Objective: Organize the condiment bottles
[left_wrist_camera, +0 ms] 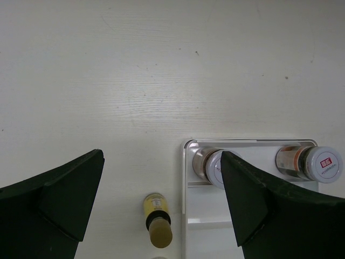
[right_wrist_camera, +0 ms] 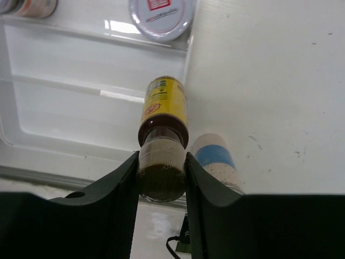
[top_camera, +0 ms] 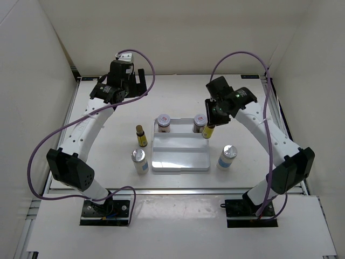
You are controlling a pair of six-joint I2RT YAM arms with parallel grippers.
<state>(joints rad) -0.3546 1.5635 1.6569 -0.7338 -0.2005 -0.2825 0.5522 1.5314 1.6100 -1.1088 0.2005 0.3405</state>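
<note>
My right gripper (top_camera: 211,125) is shut on the tan cap of a slim yellow bottle (right_wrist_camera: 164,106), held above the tray's right edge; it also shows in the top view (top_camera: 208,131). Two brownish jars (top_camera: 163,122) (top_camera: 199,123) stand at the back of the white ridged tray (top_camera: 179,155). The other yellow bottle (top_camera: 141,136) stands left of the tray, also in the left wrist view (left_wrist_camera: 157,218). White-blue bottles stand at the tray's left (top_camera: 139,160) and right (top_camera: 227,156). My left gripper (top_camera: 136,82) is open and empty, high at the back left.
White walls close in the table on the left, right and back. A purple cable loops off each arm. The tray's middle and front ridged rows (right_wrist_camera: 81,113) hold nothing.
</note>
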